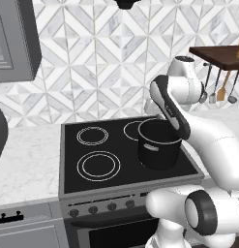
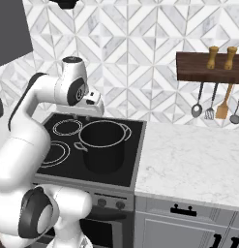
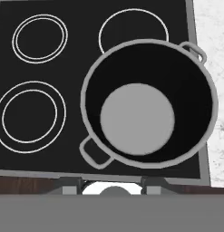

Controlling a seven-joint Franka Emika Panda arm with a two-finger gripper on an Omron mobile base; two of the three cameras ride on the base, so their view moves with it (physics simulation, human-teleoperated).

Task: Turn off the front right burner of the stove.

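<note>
A white marble desk runs to both sides of the stove, and a wall of grey-and-white diamond tiles fills the upper part of both base views. At the upper right of the right base view a dark wooden shelf carries two small wooden shakers, with ladles and spatulas hanging under it. Grey drawers with black handles sit below the desk at the lower right of that view. A grey cabinet hangs at the upper left of the left base view.

The stove stands in the middle of the left base view and at the centre left of the right one. Its flat black glass top bears white ring circles; its grey-steel front carries a row of small dark round knobs along the lower centre. A dark pot with two loop handles and a pale grey bottom sits on the right part of the glass, its rim overlapping a ring at the back.

In the hand view the pot lies at the centre right, seen from straight above. The pincer shows as two grey tips at the bottom edge, standing apart with nothing between them; how wide they stand I cannot tell.
</note>
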